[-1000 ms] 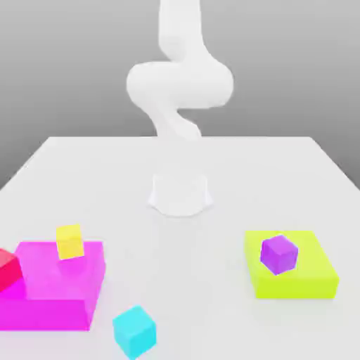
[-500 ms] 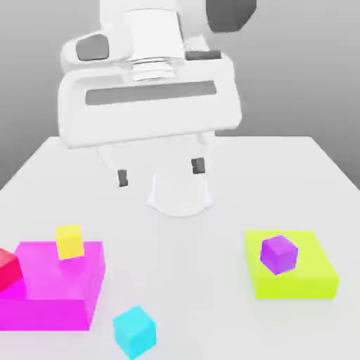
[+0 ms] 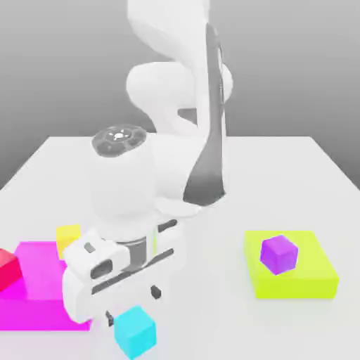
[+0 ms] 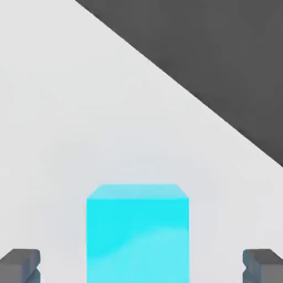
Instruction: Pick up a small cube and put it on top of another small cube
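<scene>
Fingers (image 4: 21, 264) spread wide, straddling small cube (image 4: 137, 233); no contact.

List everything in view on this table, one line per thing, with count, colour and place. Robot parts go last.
small cube: 1, cyan, on the table at the front, between the two fingertips in the hand view
yellow cube: 1, yellow, on the magenta block, partly hidden behind the hand
magenta block: 1, magenta, flat, at the exterior view's left
red thing: 1, red, at the left edge against the magenta block, cut off by the frame
purple cube: 1, purple, on top of the lime block
lime block: 1, lime, flat, at the exterior view's right
table: 1, white
arm: 1, white, bent down over the front
gripper: 1, open, just above the small cube, fingers either side
</scene>
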